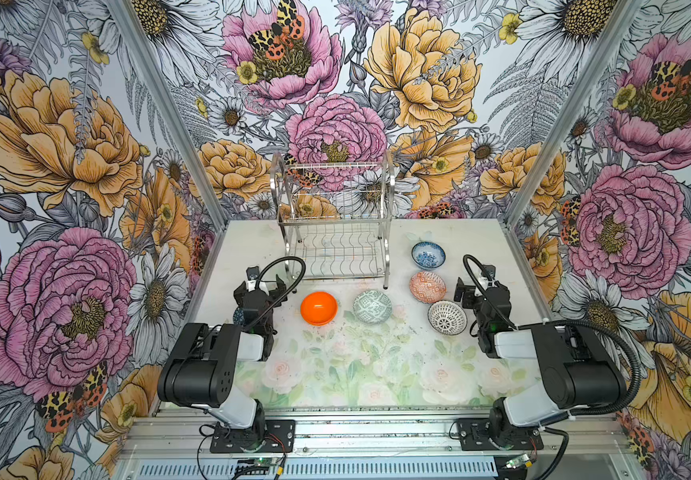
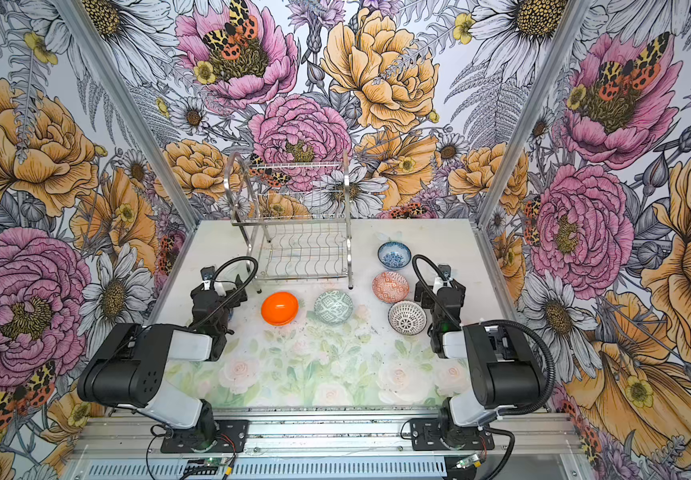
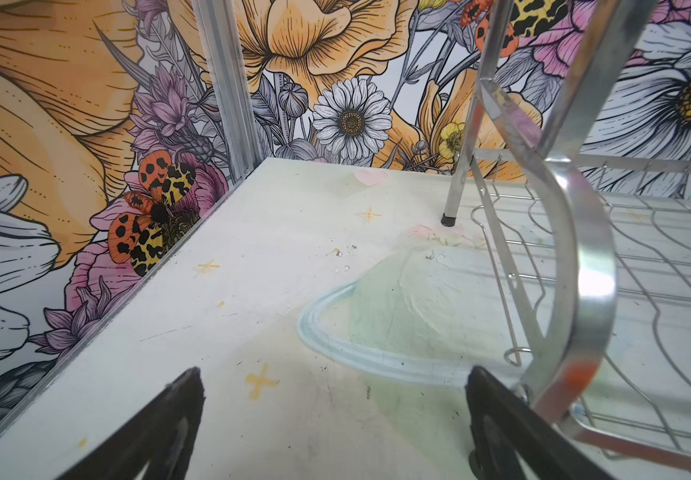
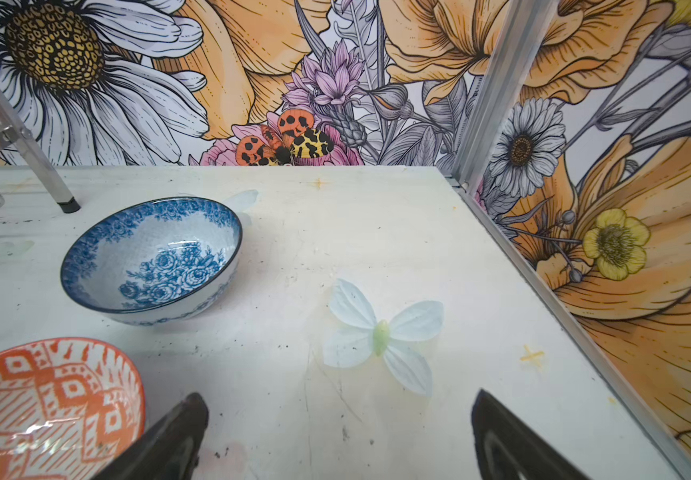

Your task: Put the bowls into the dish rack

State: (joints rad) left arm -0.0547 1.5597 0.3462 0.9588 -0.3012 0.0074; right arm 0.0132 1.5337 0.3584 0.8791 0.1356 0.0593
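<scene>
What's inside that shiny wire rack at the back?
Nothing. Both wire shelves of the dish rack are bare; the table and wallpaper show through. Open wires hide little, though the upper shelf blends into the wallpaper.

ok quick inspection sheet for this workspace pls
surface: floral-print tabletop, scuffed, with yellow cross marks
job's things: dish rack at the back, both tiers empty; on the table, orange bowl, grey-green bowl, orange-red patterned bowl, blue-white floral bowl, black-lattice bowl; bluish sliver under the left arm, too hidden to identify
clutter: dark specks only
grippers: left gripper open, empty, beside the rack's side frame; right gripper open, empty, near the orange-red patterned bowl
cables: black corrugated hose looped over each wrist; thin wires at the bases
surroundings: floral wallpaper walls, aluminium frame posts
</scene>
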